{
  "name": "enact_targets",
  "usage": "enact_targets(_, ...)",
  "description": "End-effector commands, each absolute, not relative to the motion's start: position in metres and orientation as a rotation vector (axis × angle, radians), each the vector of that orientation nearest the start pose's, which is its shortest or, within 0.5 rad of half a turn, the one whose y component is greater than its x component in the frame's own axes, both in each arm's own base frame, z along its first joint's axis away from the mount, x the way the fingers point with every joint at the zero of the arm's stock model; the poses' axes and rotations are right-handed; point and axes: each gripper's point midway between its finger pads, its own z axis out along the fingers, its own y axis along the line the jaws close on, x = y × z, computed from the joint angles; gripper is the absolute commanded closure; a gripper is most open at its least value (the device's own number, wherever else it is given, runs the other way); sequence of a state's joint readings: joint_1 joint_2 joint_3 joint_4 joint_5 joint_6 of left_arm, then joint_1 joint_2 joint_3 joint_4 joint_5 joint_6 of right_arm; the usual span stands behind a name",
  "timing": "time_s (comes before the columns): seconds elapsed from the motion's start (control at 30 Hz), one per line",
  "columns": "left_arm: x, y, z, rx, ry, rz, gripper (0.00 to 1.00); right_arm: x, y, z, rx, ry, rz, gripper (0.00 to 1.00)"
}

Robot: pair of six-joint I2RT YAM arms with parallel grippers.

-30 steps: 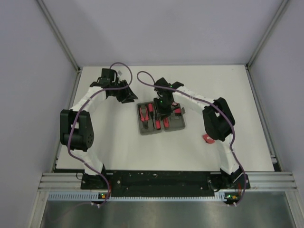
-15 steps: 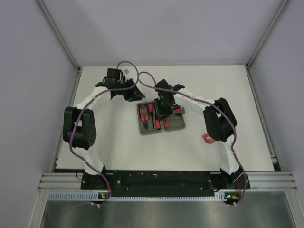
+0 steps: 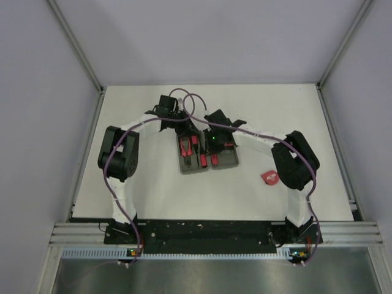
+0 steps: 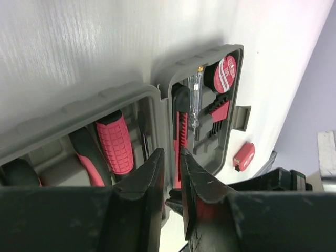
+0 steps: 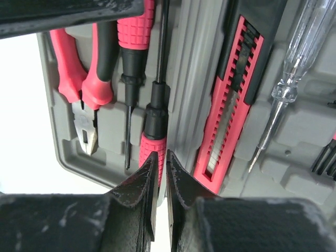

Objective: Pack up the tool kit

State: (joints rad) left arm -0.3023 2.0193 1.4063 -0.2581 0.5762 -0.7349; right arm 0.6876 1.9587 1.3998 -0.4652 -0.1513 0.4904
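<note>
Left gripper [image 4: 172, 176] by case [image 4: 105, 101]; disc label [image 4: 227, 73] unreadable

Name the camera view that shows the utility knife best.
Right wrist: the utility knife fills the frame close up, nearly whole. The left wrist view shows it farther off and partly hidden; in the top view it is too small to tell.

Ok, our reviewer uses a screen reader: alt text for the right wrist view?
Nearly closed gripper poised over an open grey case holding red-handled pliers, two screwdrivers, a red knife and a clear tester.
</note>
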Motion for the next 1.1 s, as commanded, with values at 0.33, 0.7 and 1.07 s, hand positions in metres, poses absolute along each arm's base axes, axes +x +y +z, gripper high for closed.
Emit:
enact_targets(0.33, 0.443, -0.259, 0.061, -0.192, 2.548, -0.912, 0.83, 0.331, 0.348, 0.079, -0.381, 2.499, 0.689, 0.92)
enact_targets(0.7, 0.436, -0.265, 0.039, -0.163, 2.61, -0.777, 0.87, 0.32, 0.34, 0.044, -0.386, 2.584, 0.627, 0.99)
enact_targets(1.07, 0.424, -0.259, 0.017, -0.194, 2.722, -0.573, 1.0, 0.308, 0.327, 0.013, -0.396, 2.675, 0.544, 1.0)
